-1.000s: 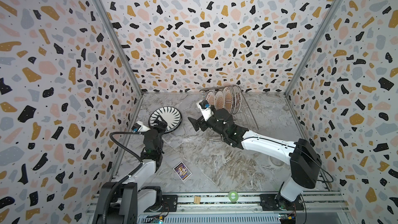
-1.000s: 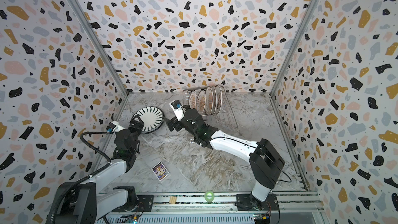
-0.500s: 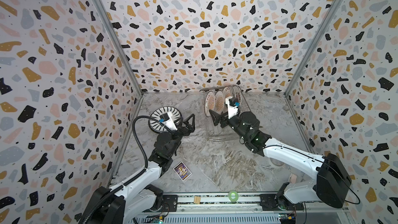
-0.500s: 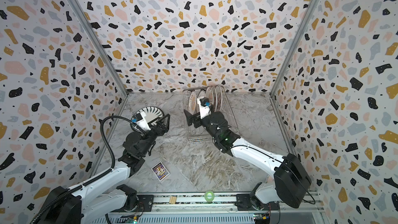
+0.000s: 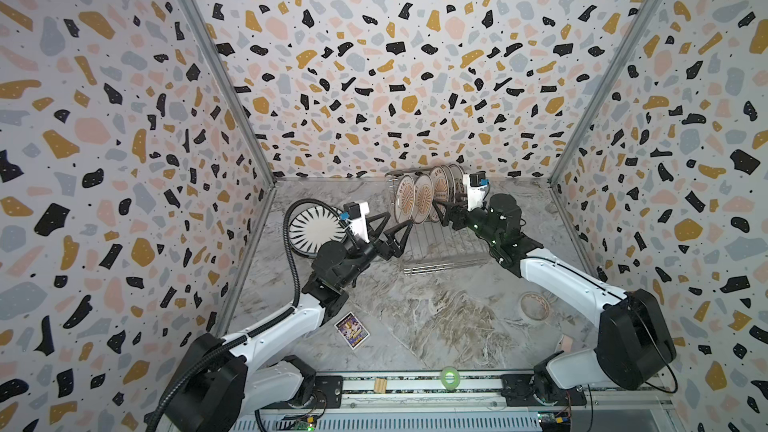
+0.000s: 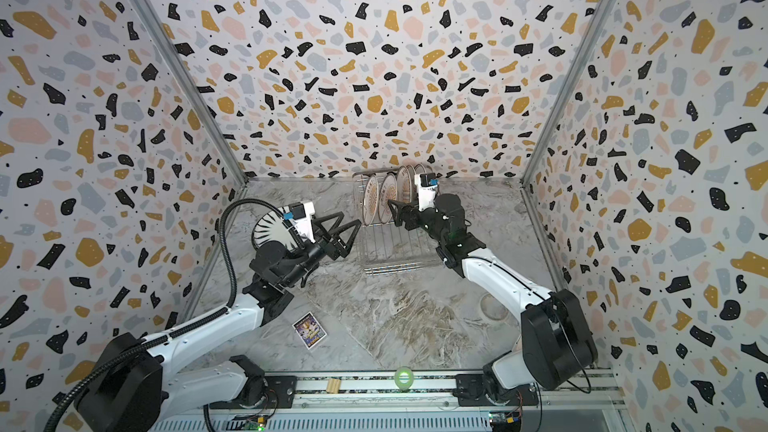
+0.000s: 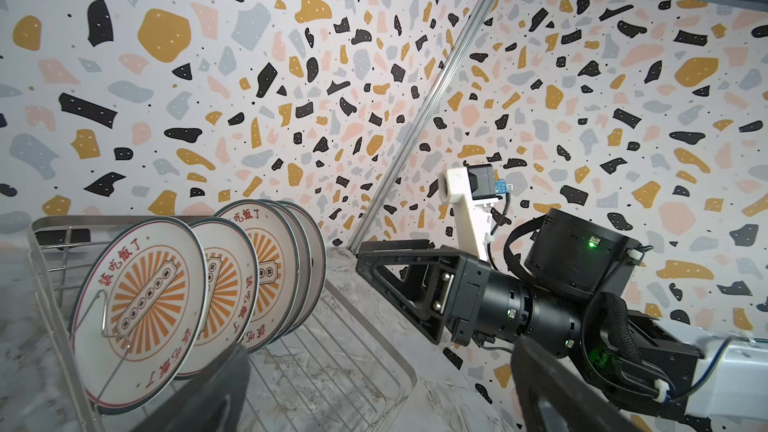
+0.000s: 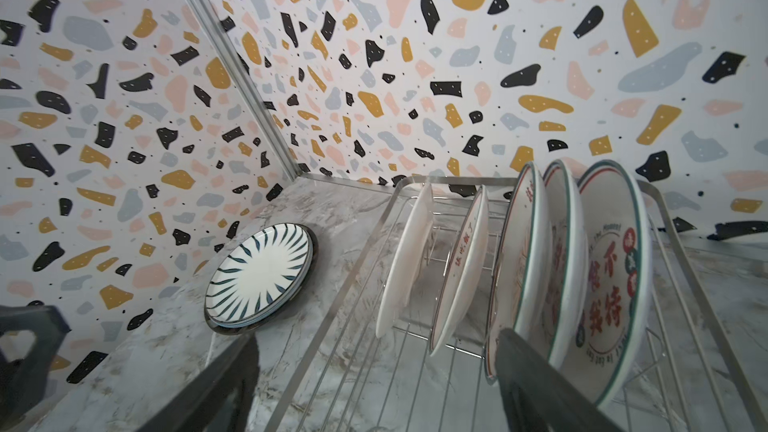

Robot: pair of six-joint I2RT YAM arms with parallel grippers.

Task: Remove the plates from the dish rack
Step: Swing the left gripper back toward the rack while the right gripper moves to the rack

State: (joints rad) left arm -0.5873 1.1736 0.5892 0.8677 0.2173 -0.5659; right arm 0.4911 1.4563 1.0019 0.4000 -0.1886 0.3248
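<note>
The dish rack (image 5: 446,270) (image 6: 399,268) stands at the back of the table with several plates (image 5: 405,201) (image 6: 370,201) upright in it, sunburst faces (image 7: 141,309) toward the left arm. A black-striped plate (image 5: 313,230) (image 8: 259,276) lies flat on the table left of the rack. My left gripper (image 5: 400,220) (image 7: 380,347) hangs open and holds nothing, just off the rack's left side near the front plate. My right gripper (image 5: 438,211) (image 8: 376,338) is open over the rack. One of its fingers (image 8: 536,371) sits by the rim of the third plate (image 8: 523,251).
A purple card (image 5: 352,329) lies on the table near the front. A brown tape roll (image 5: 535,305) sits under the right arm. A green tape roll (image 5: 449,378) and a small wooden block (image 5: 380,385) rest on the front rail. Patterned walls close in three sides.
My left gripper has moved right, from beside the striped plate to the rack's left side. My right gripper has swung from left of the rack to the standing plates.
</note>
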